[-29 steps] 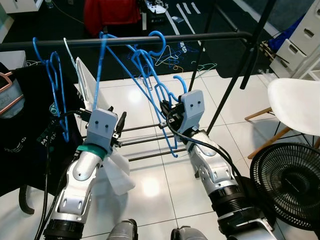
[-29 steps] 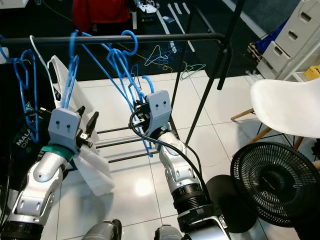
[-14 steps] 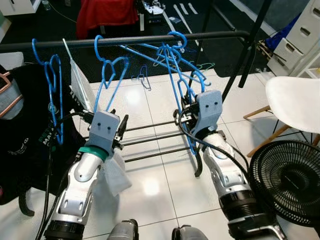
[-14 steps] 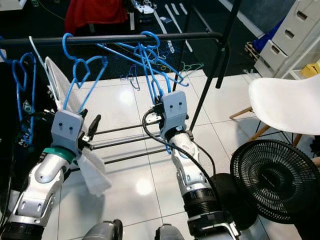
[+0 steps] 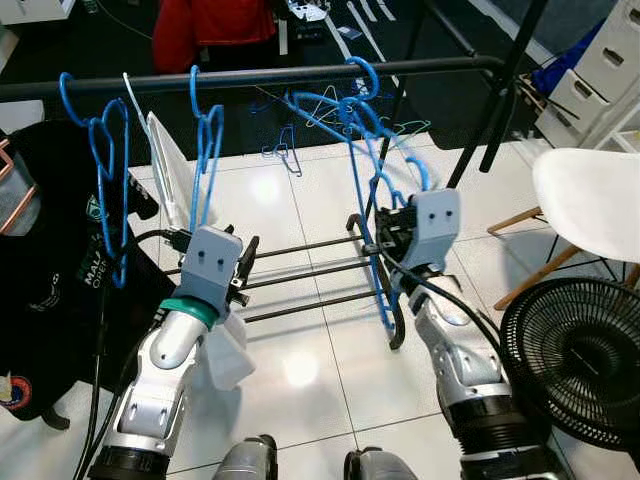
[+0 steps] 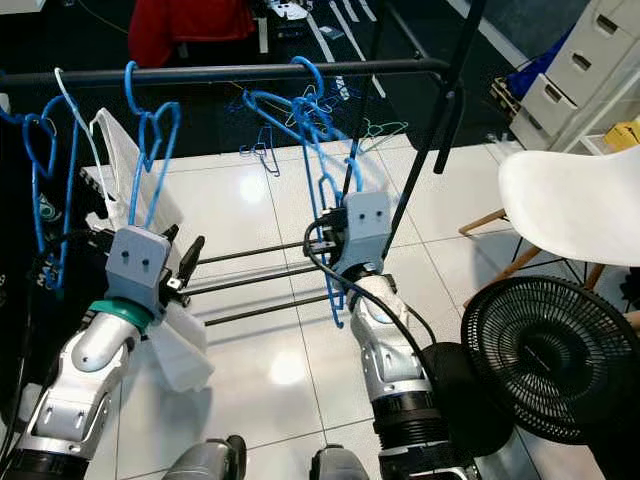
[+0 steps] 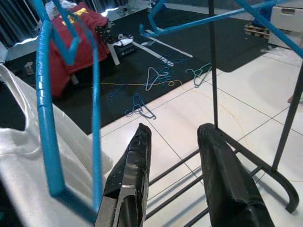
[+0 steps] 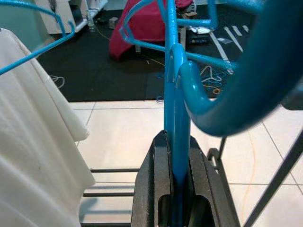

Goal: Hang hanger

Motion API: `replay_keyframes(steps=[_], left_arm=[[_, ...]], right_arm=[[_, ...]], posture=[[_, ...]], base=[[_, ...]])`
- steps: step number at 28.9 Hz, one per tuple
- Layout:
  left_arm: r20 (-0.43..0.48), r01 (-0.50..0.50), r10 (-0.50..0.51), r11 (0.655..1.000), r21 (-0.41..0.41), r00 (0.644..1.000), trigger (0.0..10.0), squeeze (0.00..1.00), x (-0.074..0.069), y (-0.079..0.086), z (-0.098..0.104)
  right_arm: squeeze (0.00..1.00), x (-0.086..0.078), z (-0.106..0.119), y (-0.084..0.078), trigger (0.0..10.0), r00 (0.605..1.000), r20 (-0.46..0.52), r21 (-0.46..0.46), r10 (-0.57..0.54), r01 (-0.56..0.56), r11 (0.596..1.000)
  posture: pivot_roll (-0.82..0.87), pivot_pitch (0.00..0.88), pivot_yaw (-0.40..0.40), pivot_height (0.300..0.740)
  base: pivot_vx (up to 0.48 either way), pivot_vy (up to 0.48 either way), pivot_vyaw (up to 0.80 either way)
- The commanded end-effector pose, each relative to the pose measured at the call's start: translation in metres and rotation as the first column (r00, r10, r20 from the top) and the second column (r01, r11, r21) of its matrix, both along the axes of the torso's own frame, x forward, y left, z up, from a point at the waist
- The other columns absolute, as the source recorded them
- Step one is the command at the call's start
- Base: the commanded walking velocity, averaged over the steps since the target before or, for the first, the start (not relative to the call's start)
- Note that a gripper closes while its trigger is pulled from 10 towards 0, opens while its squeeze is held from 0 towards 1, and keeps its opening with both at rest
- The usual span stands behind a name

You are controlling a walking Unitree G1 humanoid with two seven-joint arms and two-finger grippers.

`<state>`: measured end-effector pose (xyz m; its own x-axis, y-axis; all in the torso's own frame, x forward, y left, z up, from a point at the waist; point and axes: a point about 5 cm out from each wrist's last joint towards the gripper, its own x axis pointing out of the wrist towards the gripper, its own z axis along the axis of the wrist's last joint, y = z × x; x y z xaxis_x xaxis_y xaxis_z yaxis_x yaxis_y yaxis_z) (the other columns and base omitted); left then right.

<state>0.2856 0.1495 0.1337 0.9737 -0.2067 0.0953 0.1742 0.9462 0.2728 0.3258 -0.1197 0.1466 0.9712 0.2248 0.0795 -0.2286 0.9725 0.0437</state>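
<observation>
Left eye view: the right gripper point(image 5: 385, 232) pinches a blue hanger point(image 5: 372, 170) whose hook sits over the rail point(image 5: 300, 75). Left wrist view: the left gripper point(image 7: 173, 156) is spread, empty. Right wrist view: thin, stiff plastic clamped between the fingers point(image 8: 147, 189) — likely light and slippery, best held at the lower bar.

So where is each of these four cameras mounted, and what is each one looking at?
Left eye view: on the head, looking down at the clothes rail, both silver arms showing.
Right eye view: beside it, same scene; both share the black fan and white chair.
Left wrist view: along the open left claw, toward floor and rail legs.
Right wrist view: along the right claw, shut on a blue hanger; like the head views, it shows the white garment.
</observation>
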Motion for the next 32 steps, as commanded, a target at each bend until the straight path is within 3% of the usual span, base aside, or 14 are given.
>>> replay_keyframes(steps=[1, 6, 12, 22, 29, 31, 32], left_arm=[[-0.009, 0.011, -0.011, 1.000, 0.008, 1.000, 10.0, 0.00, -0.003, -0.001, -0.001], [-0.009, 0.011, -0.011, 1.000, 0.008, 1.000, 10.0, 0.00, -0.003, -0.001, -0.001], [-0.015, 0.011, -0.011, 1.000, 0.012, 1.000, 10.0, 0.00, -0.003, -0.001, -0.002], [-0.014, 0.012, -0.011, 1.000, 0.014, 1.000, 10.0, 0.00, -0.002, -0.001, -0.002], [-0.018, 0.014, -0.014, 1.000, 0.017, 1.000, 10.0, 0.00, -0.002, 0.000, -0.003], [-0.018, 0.014, -0.014, 1.000, 0.017, 1.000, 10.0, 0.00, -0.002, 0.000, -0.003], [-0.020, 0.017, -0.017, 1.000, 0.018, 1.000, 10.0, 0.00, -0.002, -0.001, -0.004]], right_arm=[[0.00, 0.000, -0.003, 0.000, 10.0, 1.000, -0.028, 0.005, 0.012, -0.012, 1.000], [0.00, -0.001, -0.005, 0.002, 10.0, 0.999, -0.036, 0.003, 0.018, -0.018, 1.000], [0.00, -0.010, -0.016, 0.014, 10.0, 0.997, -0.044, -0.105, 0.063, -0.068, 0.992], [0.00, -0.022, -0.036, 0.014, 10.0, 0.999, -0.043, -0.150, 0.024, -0.031, 0.988], [0.00, -0.033, -0.050, 0.015, 10.0, 0.999, -0.019, -0.283, 0.039, -0.043, 0.958], [0.00, -0.033, -0.050, 0.015, 10.0, 0.999, -0.019, -0.283, 0.039, -0.043, 0.958], [0.00, -0.038, -0.046, 0.024, 10.0, 0.987, 0.029, -0.391, 0.161, -0.137, 0.910]], posture=[[0.01, 0.096, 0.036, 0.733], [0.01, 0.097, 0.036, 0.733], [0.01, 0.096, 0.038, 0.733], [0.01, 0.084, 0.034, 0.733], [0.01, 0.081, 0.036, 0.733], [0.01, 0.081, 0.036, 0.733], [0.00, 0.079, 0.039, 0.733]], base=[[0.000, 0.000, 0.00], [0.000, 0.000, 0.00], [0.000, 0.000, 0.00], [0.000, 0.000, 0.00], [0.000, 0.000, 0.00], [0.000, 0.000, 0.00], [0.000, 0.000, 0.00]])
